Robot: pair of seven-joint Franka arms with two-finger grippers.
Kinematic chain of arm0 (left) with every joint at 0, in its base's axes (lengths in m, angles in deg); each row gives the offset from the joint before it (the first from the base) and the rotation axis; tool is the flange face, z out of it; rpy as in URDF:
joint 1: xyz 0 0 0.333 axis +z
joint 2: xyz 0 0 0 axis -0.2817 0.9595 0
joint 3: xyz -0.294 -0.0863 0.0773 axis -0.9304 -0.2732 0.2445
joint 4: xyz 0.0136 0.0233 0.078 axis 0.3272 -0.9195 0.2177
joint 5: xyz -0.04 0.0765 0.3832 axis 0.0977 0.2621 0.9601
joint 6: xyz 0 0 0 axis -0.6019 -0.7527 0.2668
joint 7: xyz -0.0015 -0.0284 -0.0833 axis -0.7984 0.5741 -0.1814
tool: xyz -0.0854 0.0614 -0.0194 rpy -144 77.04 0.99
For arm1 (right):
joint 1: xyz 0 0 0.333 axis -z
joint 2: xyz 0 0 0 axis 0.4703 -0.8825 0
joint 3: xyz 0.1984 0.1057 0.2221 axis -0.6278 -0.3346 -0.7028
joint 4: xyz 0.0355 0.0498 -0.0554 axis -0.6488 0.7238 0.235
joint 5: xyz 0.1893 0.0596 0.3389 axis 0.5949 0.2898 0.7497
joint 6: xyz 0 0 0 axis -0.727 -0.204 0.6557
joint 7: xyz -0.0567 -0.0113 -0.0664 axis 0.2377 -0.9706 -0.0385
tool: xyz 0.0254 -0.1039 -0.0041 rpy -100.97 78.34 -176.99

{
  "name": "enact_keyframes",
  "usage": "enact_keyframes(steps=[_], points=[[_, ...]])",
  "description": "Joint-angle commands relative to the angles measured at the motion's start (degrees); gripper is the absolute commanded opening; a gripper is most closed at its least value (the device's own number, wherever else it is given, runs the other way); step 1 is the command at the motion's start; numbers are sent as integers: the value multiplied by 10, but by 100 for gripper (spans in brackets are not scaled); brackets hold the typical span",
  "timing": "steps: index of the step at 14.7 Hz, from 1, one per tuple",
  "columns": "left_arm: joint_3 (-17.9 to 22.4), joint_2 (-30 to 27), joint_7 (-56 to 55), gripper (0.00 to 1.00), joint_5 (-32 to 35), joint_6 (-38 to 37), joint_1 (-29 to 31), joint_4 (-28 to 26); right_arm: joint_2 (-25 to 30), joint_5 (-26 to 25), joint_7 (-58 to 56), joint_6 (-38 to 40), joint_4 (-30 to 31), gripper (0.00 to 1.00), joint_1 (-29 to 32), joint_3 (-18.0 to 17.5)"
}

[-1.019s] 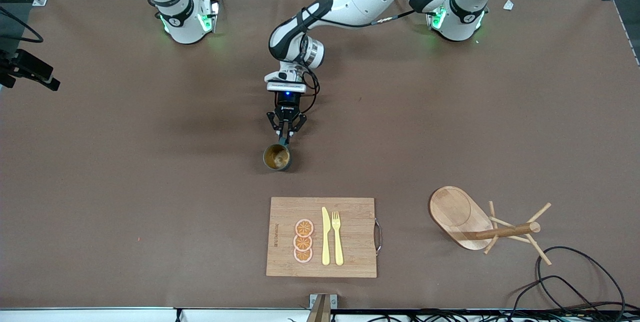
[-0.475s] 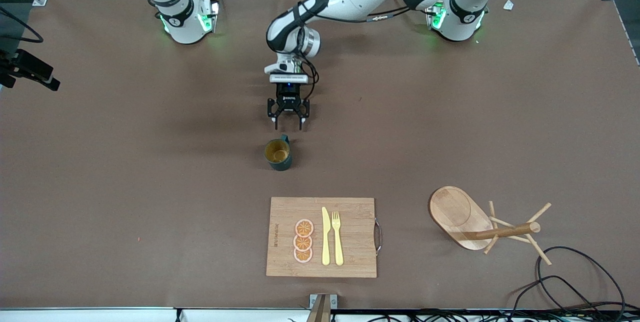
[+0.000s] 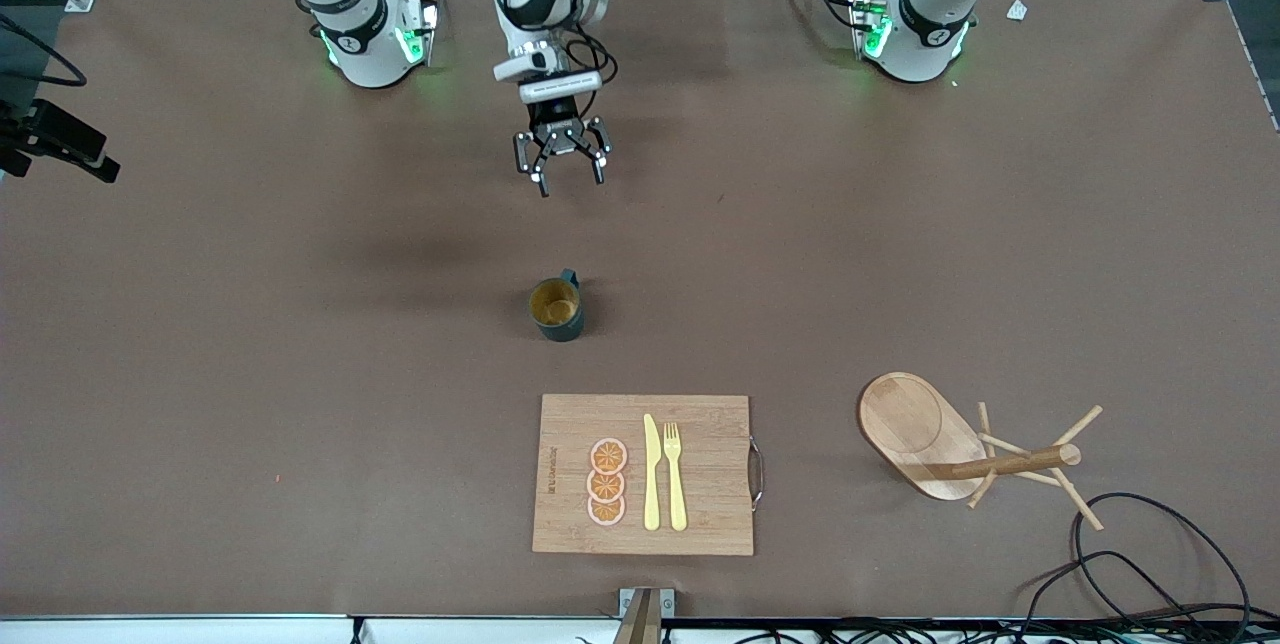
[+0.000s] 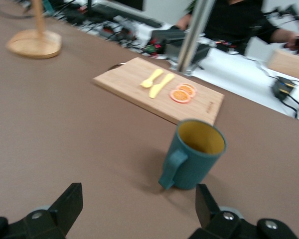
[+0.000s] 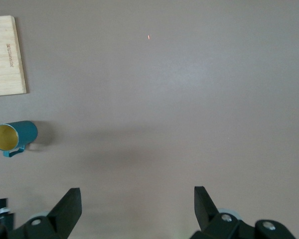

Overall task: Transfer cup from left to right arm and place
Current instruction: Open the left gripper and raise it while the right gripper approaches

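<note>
Over bare desk (image 3: 300,324), your left end effector (image 3: 560,164) hangs spread and empty, well apart from the upright cup (image 3: 556,308); right end effector (image 5: 134,209) waits, spread.

A brown table (image 3: 300,374) carries everything. The teal cup (image 3: 556,309) stands upright on it near the middle. Nearer the front camera than the cup lies a wooden cutting board (image 3: 700,424); a wooden mug tree (image 3: 940,444) stands toward the left arm's end.
</note>
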Motion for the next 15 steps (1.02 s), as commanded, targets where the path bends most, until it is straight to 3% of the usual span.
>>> enact_keyframes(steps=[1, 4, 7, 12, 15], points=[[-4, -102, 59, 100, -141, 5, 57, -12, -33, -1, -4, 2, -1, 100, -4, -9], [-4, -184, 201, 100, -295, 13, 142, -3, -68, 0, -2, -8, 0, 100, -31, -10], [-4, -222, 328, 100, -388, 14, 256, 10, -107, 69, -3, -39, 5, 100, -42, -10], [-6, -231, 528, 100, -455, 64, 446, 18, -151, 91, 7, -165, 56, 100, -124, -10], [-6, -229, 663, 100, -482, 80, 540, 19, -187, 103, 43, -194, 56, 100, -172, -10]])
